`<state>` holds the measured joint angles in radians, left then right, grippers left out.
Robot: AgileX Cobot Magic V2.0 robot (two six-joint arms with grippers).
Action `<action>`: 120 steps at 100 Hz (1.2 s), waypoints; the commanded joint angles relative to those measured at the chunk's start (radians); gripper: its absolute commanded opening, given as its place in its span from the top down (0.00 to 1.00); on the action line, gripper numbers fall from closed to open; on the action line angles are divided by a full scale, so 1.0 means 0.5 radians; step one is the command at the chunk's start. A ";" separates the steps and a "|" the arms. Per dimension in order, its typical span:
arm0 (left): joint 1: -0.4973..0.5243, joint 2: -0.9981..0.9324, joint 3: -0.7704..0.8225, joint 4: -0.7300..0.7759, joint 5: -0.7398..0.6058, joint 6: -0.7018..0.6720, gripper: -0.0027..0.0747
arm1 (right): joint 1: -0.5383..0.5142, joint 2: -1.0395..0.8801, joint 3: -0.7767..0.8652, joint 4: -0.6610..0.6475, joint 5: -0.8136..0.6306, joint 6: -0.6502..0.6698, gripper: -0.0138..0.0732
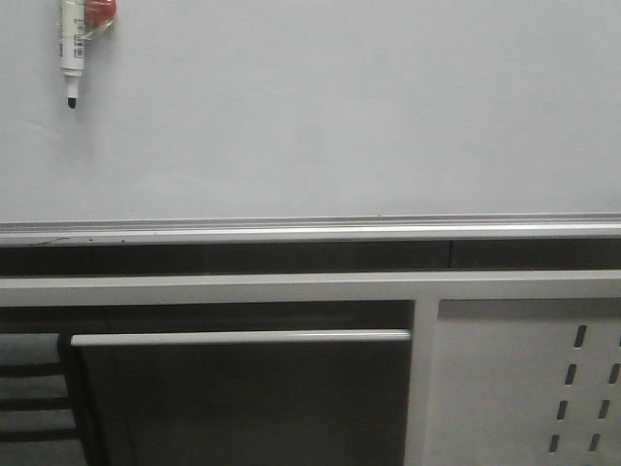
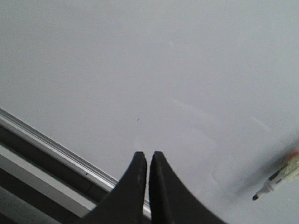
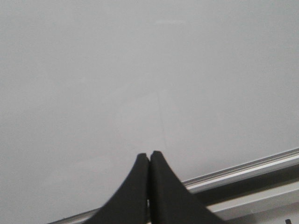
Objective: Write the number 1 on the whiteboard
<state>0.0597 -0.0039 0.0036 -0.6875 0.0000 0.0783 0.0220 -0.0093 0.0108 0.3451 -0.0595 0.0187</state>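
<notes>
Still blank: one whiteboard [image 1: 340, 116], no stroke on it; one marker pen [image 1: 72, 44] at its upper left, tip down.
Two grippers, both w/ fingers together on nothing: left gripper [image 2: 147, 161]; right gripper [image 3: 149, 159]; one silver rail [image 1: 310, 229] along board's lower edge.

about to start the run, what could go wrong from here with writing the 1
1. The marker hangs uncapped, tip down, at the whiteboard's upper left corner; a clumsy grab could smear a stray mark or knock it off.
2. Both the left gripper and right gripper are shut and hold nothing, so one must open before grasping.
3. No stroke shows on the board yet, so the whole task remains.
</notes>
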 commanded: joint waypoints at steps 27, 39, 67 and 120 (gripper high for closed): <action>-0.017 -0.009 -0.141 -0.252 0.156 -0.009 0.99 | -0.007 0.016 -0.193 0.321 0.267 0.021 0.89; -0.017 0.150 -0.423 -0.121 0.433 0.150 0.99 | -0.007 0.251 -0.463 0.216 0.614 -0.008 0.89; -0.017 0.776 -1.042 -0.103 1.081 0.727 0.99 | -0.007 0.904 -0.988 0.127 0.948 -0.012 0.89; -0.017 1.323 -1.250 -0.684 1.292 1.509 0.59 | -0.007 1.023 -1.140 0.227 1.105 -0.117 0.70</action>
<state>0.0597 0.6068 -0.5766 -0.9215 0.6514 0.7682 0.0220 0.4899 -0.5219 0.4345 0.5414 -0.0233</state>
